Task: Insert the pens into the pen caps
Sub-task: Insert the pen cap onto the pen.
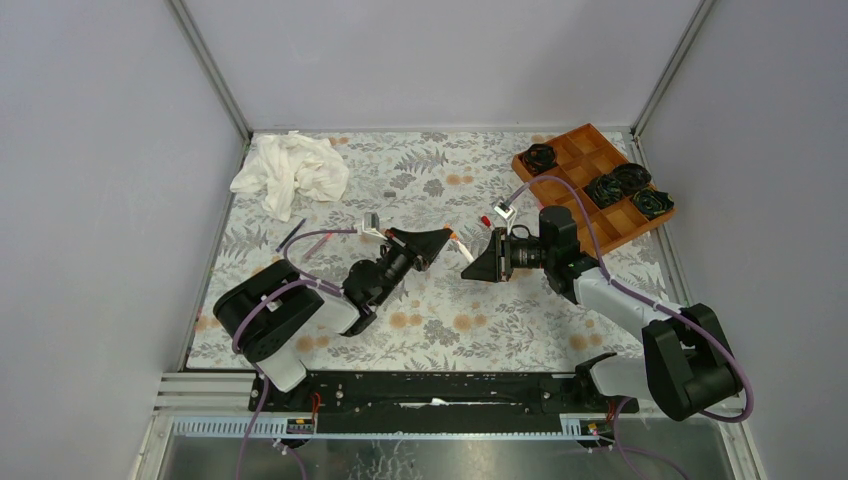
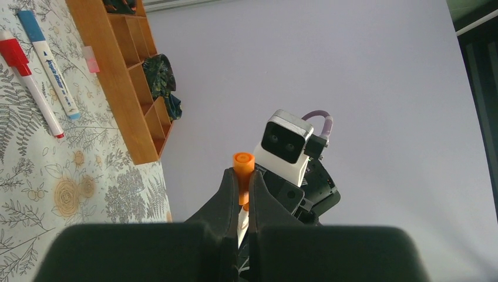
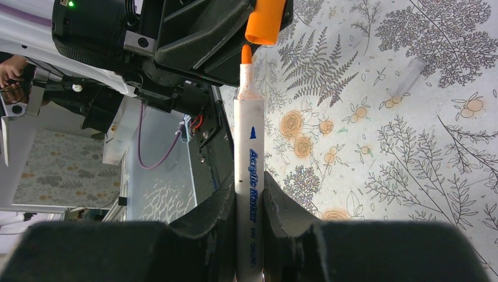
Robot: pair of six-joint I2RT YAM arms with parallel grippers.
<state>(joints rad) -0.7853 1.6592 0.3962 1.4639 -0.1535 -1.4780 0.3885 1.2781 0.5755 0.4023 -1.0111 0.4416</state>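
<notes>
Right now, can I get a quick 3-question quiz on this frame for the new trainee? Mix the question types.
1. True or false: the orange tip of the pen is already inside the orange cap.
2. The left gripper is shut on: A) the orange cap B) a screwdriver C) nothing.
3. Fill in: in the top view, the white cloth lies far from the arms, on the robot's ___ side.

Key
1. False. The tip sits just short of the cap's opening, with the right gripper shut on the pen.
2. A
3. left
</notes>
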